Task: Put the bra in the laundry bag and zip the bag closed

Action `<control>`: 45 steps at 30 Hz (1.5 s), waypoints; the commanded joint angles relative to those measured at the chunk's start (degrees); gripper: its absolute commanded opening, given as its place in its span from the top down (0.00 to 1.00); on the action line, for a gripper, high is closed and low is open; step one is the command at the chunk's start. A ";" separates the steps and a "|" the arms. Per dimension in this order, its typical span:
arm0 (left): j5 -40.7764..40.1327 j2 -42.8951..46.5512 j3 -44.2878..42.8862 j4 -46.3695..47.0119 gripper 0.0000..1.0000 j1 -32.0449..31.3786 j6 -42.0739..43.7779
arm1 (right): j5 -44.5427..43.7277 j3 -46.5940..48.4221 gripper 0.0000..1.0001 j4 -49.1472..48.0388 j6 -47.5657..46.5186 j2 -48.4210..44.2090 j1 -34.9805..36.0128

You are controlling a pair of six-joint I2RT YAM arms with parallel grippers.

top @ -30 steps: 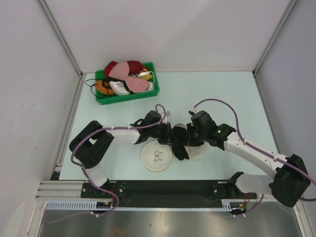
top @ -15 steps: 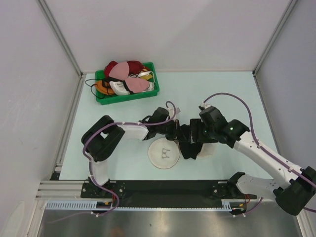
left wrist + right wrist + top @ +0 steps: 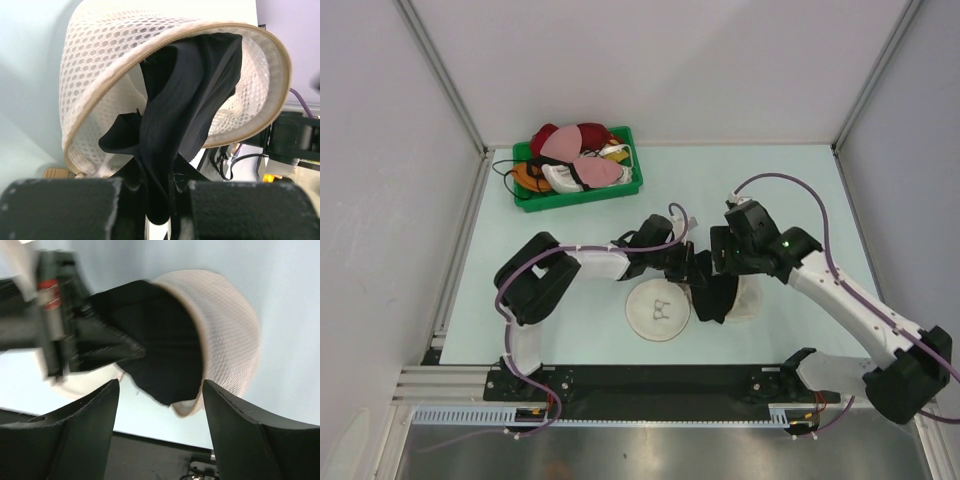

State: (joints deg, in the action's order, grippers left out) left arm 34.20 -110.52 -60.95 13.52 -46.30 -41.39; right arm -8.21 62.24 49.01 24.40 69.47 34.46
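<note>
While left gripper [image 3: 161, 202] pinches it, bra [image 3: 192, 95] — half inside laundry bag [image 3: 97, 47].

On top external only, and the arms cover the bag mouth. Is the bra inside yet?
Observer: Only partly. The left wrist view shows the bra reaching into the unzipped laundry bag, with its near end hanging outside the rim.
Operator: What's holding it?
Observer: The left end effector is pinched shut on that near end.
Operator: And the right arm?
Observer: The right end effector is open and holds nothing. The bag is ahead of it.
</note>
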 commanded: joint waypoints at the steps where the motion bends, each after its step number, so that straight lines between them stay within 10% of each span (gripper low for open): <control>1: 1.93 -3.47 -4.26 -0.15 1.00 -0.28 1.22 | -1.54 -4.73 0.30 -2.15 5.30 -6.62 5.94; 28: 5.88 -5.67 -8.57 -7.19 0.92 -0.63 -1.68 | -15.59 -37.70 0.36 -51.38 7.41 -6.99 16.87; 35: 7.38 -5.06 -8.22 -6.49 0.90 -0.72 -2.73 | -23.52 -39.39 0.67 -57.36 7.32 -2.68 18.01; 45: 6.50 1.61 -5.51 -8.86 0.45 1.47 0.16 | -25.81 -44.21 0.85 -59.12 10.93 -3.11 18.01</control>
State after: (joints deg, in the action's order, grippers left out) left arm 36.73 -116.11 -68.51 5.78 -45.78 -42.61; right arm -29.04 20.05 -7.99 33.74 66.52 52.88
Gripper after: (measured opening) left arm 0.530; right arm 0.160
